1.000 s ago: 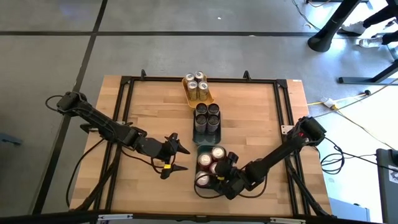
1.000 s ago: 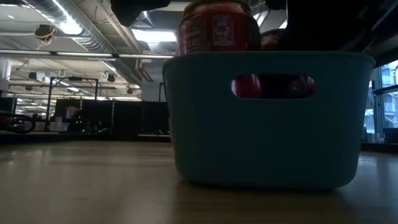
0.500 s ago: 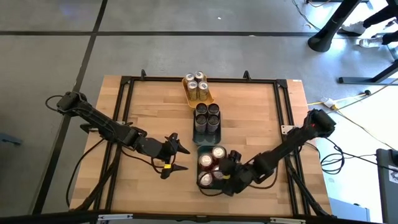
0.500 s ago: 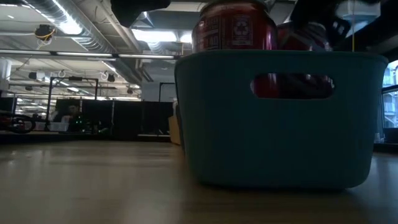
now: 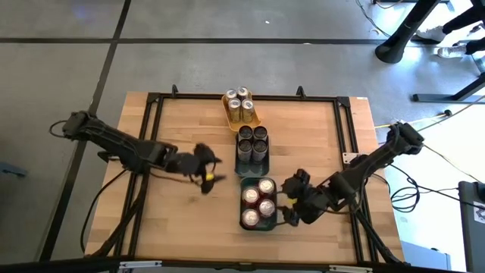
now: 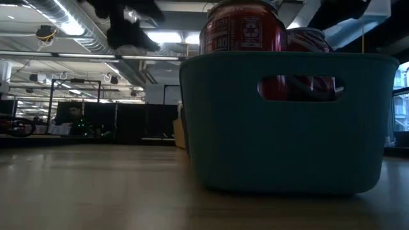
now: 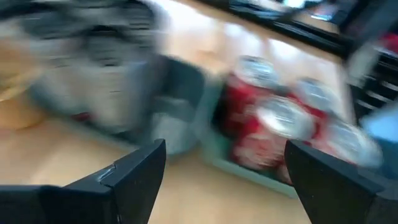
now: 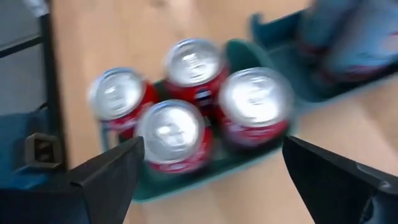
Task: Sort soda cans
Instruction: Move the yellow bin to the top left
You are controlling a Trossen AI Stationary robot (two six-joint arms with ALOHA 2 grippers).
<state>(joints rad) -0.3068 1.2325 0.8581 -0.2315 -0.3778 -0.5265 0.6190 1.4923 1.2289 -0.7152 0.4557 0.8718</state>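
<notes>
Cans [image 5: 258,205]: four red cylinders, teal tray [image 5: 241,224] | left gripper [image 5: 205,170], right gripper [image 5: 292,199]: jaws apart, empty

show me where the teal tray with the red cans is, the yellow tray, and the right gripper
teal tray [image 6: 243,147], low view, on its bare front wall.
yellow tray [image 5: 253,120], high view, on its rim beside the gold cans.
right gripper [image 5: 290,199], high view, midway between its open fingertips, beside the teal tray.
</notes>
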